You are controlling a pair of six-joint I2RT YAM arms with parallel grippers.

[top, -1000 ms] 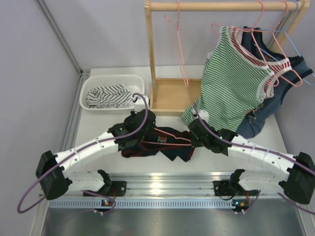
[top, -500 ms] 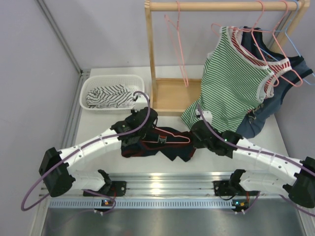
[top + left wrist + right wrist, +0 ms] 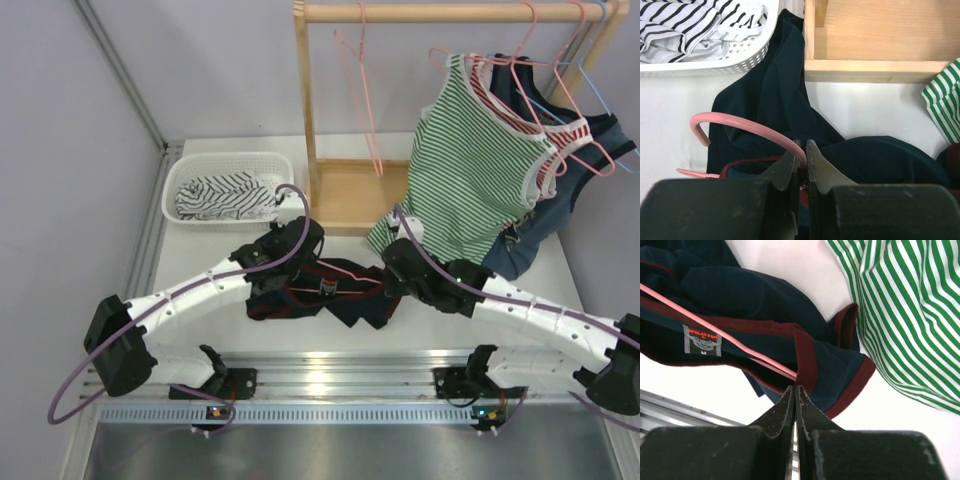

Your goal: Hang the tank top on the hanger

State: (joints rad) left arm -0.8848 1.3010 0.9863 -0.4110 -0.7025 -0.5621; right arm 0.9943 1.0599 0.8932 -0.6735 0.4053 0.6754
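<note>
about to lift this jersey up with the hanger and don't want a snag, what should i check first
1. Hold of the left gripper on the hanger, just below its hook: ok, shut on the wire.
2. Hold of the right gripper: shut where wire meets maroon trim; which one it pinches: cannot tell.
3. Wire crossing the jersey neck by the label: ok; both shoulders threaded: cannot tell.
4. Room from the striped top: not ok, it hangs right beside the jersey's corner.
5. Jersey free of the basket: cannot tell, its edge lies against the basket wall.
</note>
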